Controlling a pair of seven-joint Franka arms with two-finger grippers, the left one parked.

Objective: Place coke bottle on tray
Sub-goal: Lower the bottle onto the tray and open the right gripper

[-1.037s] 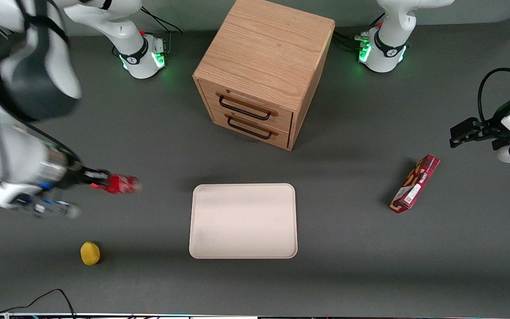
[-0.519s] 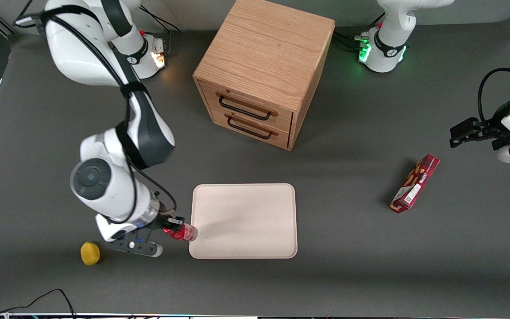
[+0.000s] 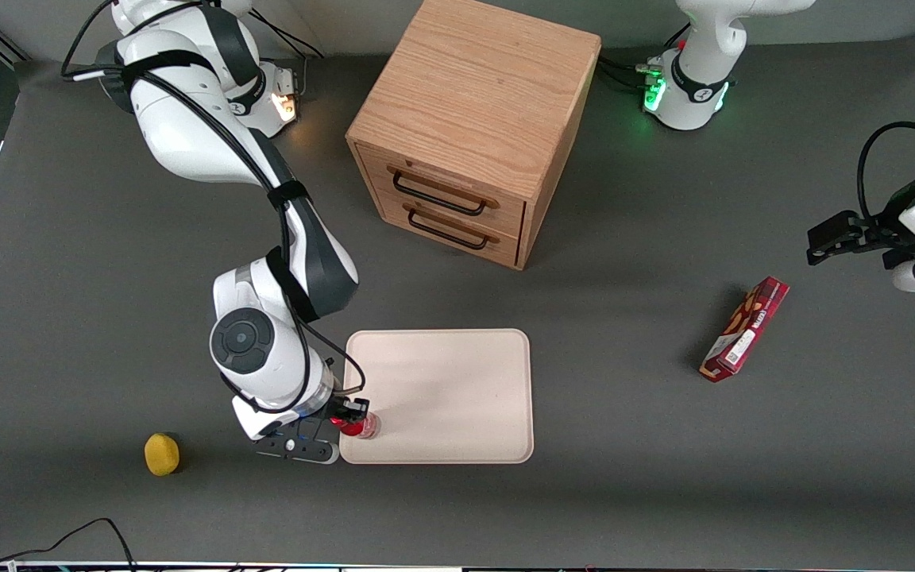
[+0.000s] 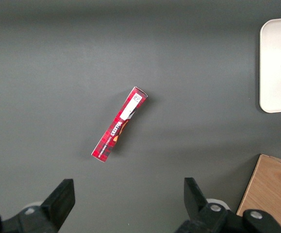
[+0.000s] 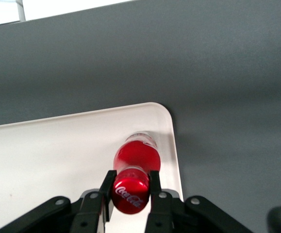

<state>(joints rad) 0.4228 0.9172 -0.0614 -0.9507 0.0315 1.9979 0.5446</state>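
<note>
Black fingers (image 5: 155, 189) of the gripper (image 5: 130, 190) are clenched on the coke bottle's red cap (image 5: 130, 196), one finger on each side of it. The cap faces the wrist camera and carries white "Coca-Cola" script; the bottle's long axis runs from the cap straight away from that camera to its clear base, which points down at the tray (image 5: 48, 155). From the front, the gripper (image 3: 353, 419) and the coke bottle (image 3: 362, 426) sit over the tray (image 3: 457, 381) at the corner nearest the front camera on the working arm's side, just inside the rim; the bottle reads as upright. Whether the base touches the tray surface cannot be told from either view. The wrist view alone shows the cap lettering and the grip; the front view alone shows the wider table. A yellow ball (image 3: 161, 454) lies on the grey table (image 3: 664, 477) toward the working arm's end, well apart from the tray. A wooden drawer cabinet (image 3: 469, 127) with two black-handled drawers stands farther from the front camera than the tray. A long red snack box (image 3: 744, 329) lies toward the parked arm's end; the left wrist view shows the snack box (image 4: 119, 125) with a white sticker and red printing too small to read with certainty.
</note>
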